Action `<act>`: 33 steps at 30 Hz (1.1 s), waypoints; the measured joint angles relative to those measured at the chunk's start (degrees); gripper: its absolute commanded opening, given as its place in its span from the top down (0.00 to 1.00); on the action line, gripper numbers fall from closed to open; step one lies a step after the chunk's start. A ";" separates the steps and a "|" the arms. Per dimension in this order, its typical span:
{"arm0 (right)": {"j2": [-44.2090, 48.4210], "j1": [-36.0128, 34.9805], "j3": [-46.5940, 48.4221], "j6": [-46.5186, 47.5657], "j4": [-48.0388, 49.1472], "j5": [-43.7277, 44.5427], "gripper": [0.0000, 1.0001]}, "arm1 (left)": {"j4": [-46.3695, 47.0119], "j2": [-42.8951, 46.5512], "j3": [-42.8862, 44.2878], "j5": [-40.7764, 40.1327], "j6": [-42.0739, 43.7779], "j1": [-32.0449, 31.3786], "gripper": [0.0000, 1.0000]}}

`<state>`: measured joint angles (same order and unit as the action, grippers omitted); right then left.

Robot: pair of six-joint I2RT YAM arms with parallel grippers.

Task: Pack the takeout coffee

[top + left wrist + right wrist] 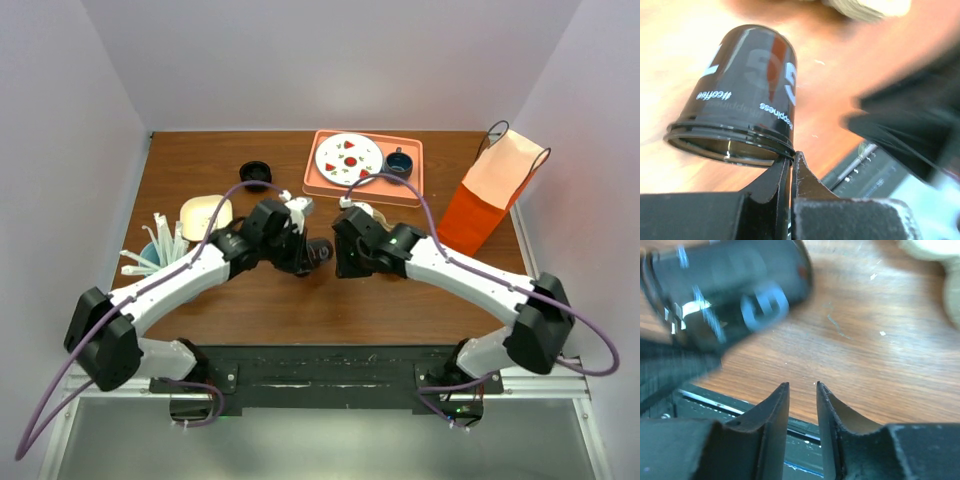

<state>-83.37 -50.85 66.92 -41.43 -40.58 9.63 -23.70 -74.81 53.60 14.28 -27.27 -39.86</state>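
Now the left gripper (pixel 791 162) is pressed closed, its tips pinching the rim of the takeout coffee (pixel 747 90), which tilts on its side over the table (pixel 880 340). The right gripper (pixel 802 390) stands slightly parted and empty, near the cup but apart from it.

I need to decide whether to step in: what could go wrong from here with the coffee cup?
The left gripper seems to pinch only the rim of the tilted coffee cup, so it could slip or swing. The right gripper is empty, with its jaws set narrower than the cup; pushing in could knock it loose.
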 measured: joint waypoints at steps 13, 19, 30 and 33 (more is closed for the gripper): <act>9.51 0.28 2.47 1.11 -5.60 5.92 0.58 | -30.12 -16.17 29.66 -17.86 -0.11 0.09 1.00; 9.53 0.31 4.79 2.91 -7.06 7.74 0.57 | -39.56 -23.30 33.18 -20.13 0.94 0.07 0.99; 9.53 0.31 4.83 3.58 -7.78 7.78 0.57 | -46.29 -28.55 39.17 -21.81 4.35 -0.96 0.93; 9.53 0.31 4.83 3.56 -7.78 7.74 0.57 | -46.84 -29.20 39.17 -21.79 4.50 -1.75 0.92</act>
<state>-73.84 -50.54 71.75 -37.87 -48.36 17.37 -70.54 -104.01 92.77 -7.51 -22.76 -41.60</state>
